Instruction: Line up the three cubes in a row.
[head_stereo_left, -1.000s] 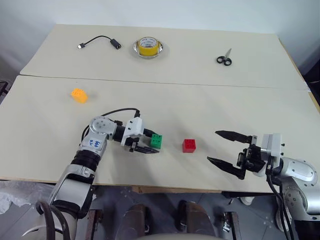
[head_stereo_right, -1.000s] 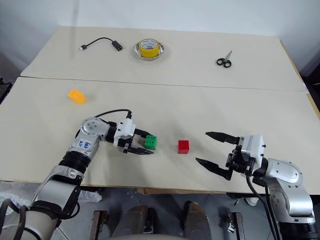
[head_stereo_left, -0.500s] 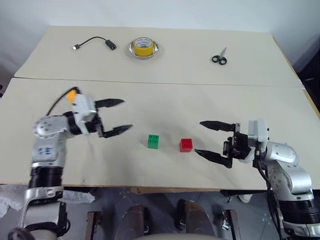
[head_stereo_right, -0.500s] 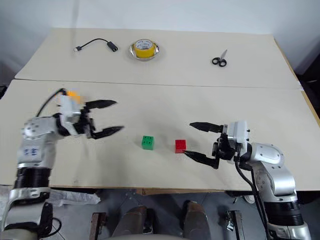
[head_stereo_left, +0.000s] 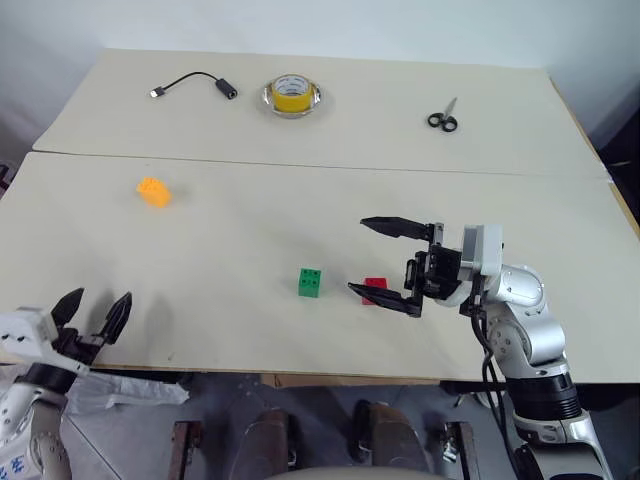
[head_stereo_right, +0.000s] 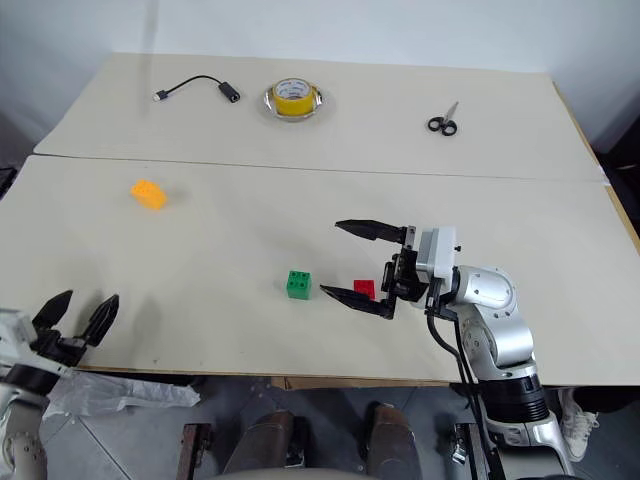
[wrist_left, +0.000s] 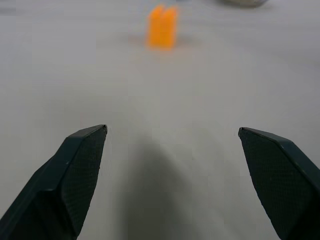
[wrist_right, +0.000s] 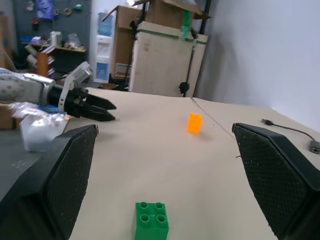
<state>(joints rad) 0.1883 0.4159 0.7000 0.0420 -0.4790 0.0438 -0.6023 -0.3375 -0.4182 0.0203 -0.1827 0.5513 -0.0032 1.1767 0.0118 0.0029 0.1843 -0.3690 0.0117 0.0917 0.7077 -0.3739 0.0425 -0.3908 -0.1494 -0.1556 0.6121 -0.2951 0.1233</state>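
Observation:
Three cubes lie on the near table. The orange cube (head_stereo_left: 153, 191) is far left, the green cube (head_stereo_left: 311, 282) sits near the middle, and the red cube (head_stereo_left: 376, 287) is just to its right. My right gripper (head_stereo_left: 372, 258) points left with its fingers wide open. Its near finger crosses in front of the red cube, and I cannot tell if they touch. My left gripper (head_stereo_left: 97, 305) is open and empty at the table's front left corner. In the left wrist view the orange cube (wrist_left: 162, 26) lies straight ahead, well beyond the fingertips (wrist_left: 82, 165).
On the far table lie a black cable (head_stereo_left: 195, 84), a yellow tape roll (head_stereo_left: 292, 95) and scissors (head_stereo_left: 443, 118). A seam (head_stereo_left: 320, 164) divides the two tables. In the right wrist view, boxes and shelves (wrist_right: 165, 55) stand beyond the table.
My left gripper let go of the green cube, opened, and swung back to the front left corner. My right gripper moved left up to the red cube, still open.

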